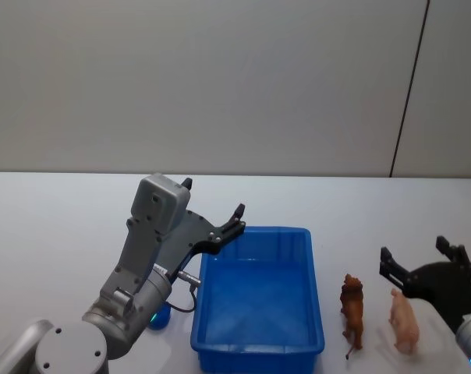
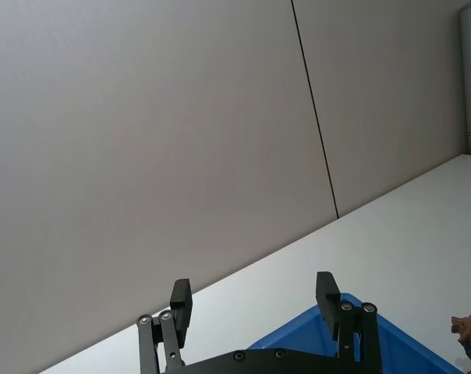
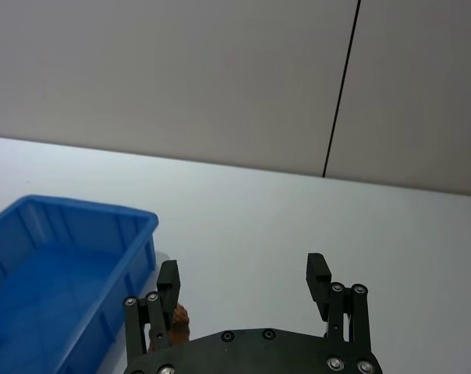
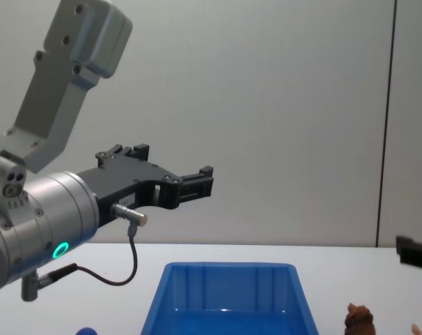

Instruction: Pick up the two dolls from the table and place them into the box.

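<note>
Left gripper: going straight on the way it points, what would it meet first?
The way looks free nearby. The left gripper, open, is raised above the box and points over it toward the wall; probably the wall or far table edge, depth unclear.

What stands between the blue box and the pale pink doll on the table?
The brown doll stands there on the table, touching neither of them; the head view shows it.
</note>
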Available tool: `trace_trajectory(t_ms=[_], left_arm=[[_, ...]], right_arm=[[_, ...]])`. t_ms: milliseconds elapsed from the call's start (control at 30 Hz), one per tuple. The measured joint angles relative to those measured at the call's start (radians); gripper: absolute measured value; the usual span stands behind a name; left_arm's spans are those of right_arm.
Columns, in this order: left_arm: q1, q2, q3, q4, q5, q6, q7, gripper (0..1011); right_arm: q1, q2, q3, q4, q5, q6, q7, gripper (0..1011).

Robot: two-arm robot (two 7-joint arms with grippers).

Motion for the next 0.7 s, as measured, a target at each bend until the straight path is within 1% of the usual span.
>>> trace_trajectory(t_ms=[100,133,233,433,700], left_arm=[[0.0,0.0,0.0,0.0,0.0,0.0,0.0,1002],[0.0,0.0,0.0,0.0,0.0,0.0,0.0,1002],[0.0,0.0,0.0,0.0,0.0,0.0,0.0,1002],[0.0,0.0,0.0,0.0,0.0,0.0,0.0,1002],[0.0,0.0,0.0,0.0,0.0,0.0,0.0,1002]], right_arm=[[-0.014,-0.004,-0.003,-0.003,-0.003,0.026,-0.023,1001],[-0.014,-0.004,-0.003,-0.003,-0.003,0.026,-0.023,1001],[-0.029,-0.009,-0.007,-0.008,-0.003,0.051,-0.046,1001],[-0.05,-0.018,-0.012,-0.01,0.0,0.083,-0.081,1001],[-0.066,-0.034,-0.017,0.013,0.009,0.105,-0.108,1001]])
